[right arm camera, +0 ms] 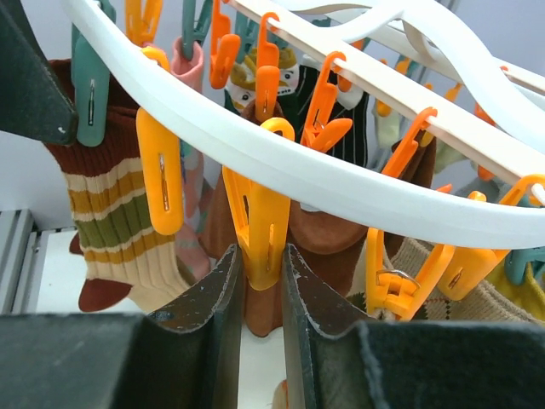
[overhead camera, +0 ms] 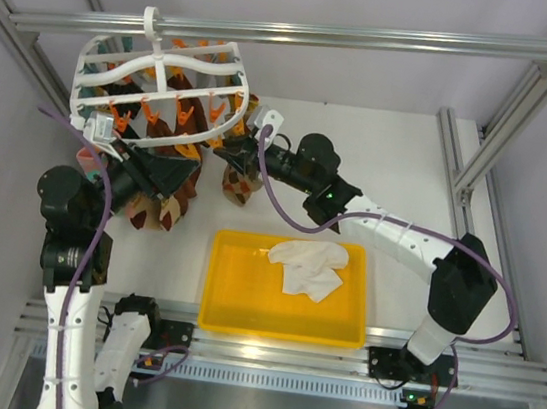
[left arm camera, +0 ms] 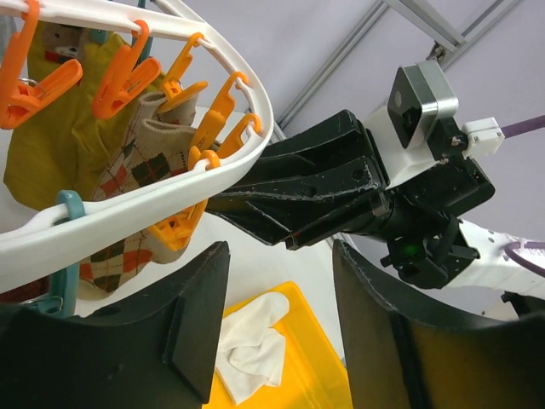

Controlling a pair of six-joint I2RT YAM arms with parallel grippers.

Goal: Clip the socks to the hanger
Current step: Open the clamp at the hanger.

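The yellow tray (overhead camera: 225, 304) sits closest to the arm bases. In it the socks (overhead camera: 308, 267) lie in one crumpled cream heap, stretched mostly left to right. I cannot tell them apart to count them. Past the tray, the left gripper (left arm camera: 279, 256) is partly open with nothing in it. The right gripper (right arm camera: 262, 281) is squeezed narrow on one orange clip (right arm camera: 258, 226). Farthest back, the one hanger (overhead camera: 157, 66) runs left to right with its hook (overhead camera: 152, 20) up. Dark hung socks (overhead camera: 167, 206) hide some of its clips.

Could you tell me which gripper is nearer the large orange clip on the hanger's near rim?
Right. The right gripper has the orange clip between its fingers; the left gripper hangs open to one side, below the hanger.
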